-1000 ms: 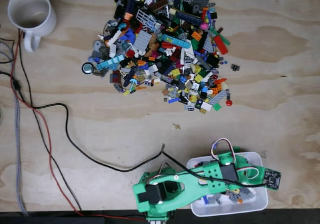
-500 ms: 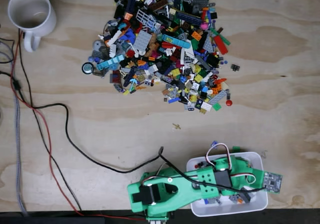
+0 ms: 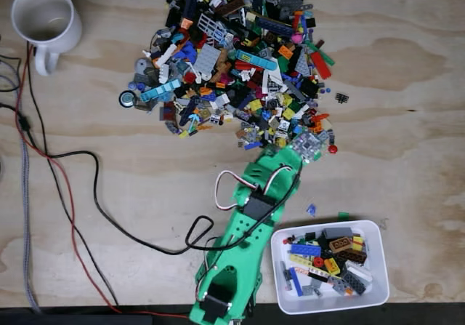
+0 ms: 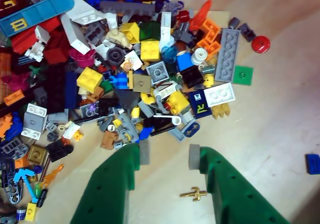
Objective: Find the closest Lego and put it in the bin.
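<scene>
Fingers [image 4: 167,159] gape empty before the Lego pile [image 4: 120,68]; those light, hard, slippery bricks want gripping across flat sides.

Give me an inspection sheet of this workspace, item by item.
Surface: bare plywood table, grain visible.
Job's things: large mixed Lego pile at the top of the fixed view; white bin at bottom right, already holding assorted bricks.
Clutter: white mug at top left; small gold piece on the wood between the fingers; loose blue piece and green piece just above the bin.
Gripper: green gripper open, empty, at the pile's near edge.
Cables: black cable and red wire run along the left side towards the arm's base.
Surroundings: dark table edge at the bottom; otherwise nothing seen.
</scene>
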Controlling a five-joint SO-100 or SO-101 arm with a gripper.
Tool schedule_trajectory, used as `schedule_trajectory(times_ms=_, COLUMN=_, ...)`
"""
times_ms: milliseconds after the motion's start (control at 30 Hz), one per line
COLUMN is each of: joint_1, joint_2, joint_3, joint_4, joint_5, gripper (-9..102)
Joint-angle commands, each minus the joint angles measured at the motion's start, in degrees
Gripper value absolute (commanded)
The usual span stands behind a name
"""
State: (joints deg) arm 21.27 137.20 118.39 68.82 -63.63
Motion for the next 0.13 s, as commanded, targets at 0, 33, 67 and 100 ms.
schedule_trajectory(times_ms=0, joint_1=-6.4, joint_2=1.9, joint_3=1.6, joint_4=-3.3, joint_5=1.4, gripper=13)
schedule_trajectory(times_ms=33, joint_1=-6.9, joint_2=1.8, joint_3=1.9, joint_4=-3.6, joint_5=1.6, gripper=13)
schedule_trajectory(times_ms=67, joint_1=-7.5, joint_2=1.7, joint_3=1.9, joint_4=-3.6, joint_5=1.8, gripper=13)
schedule_trajectory(times_ms=100, joint_1=-8.0, joint_2=1.6, joint_3=1.9, joint_4=-3.6, joint_5=2.1, gripper=12)
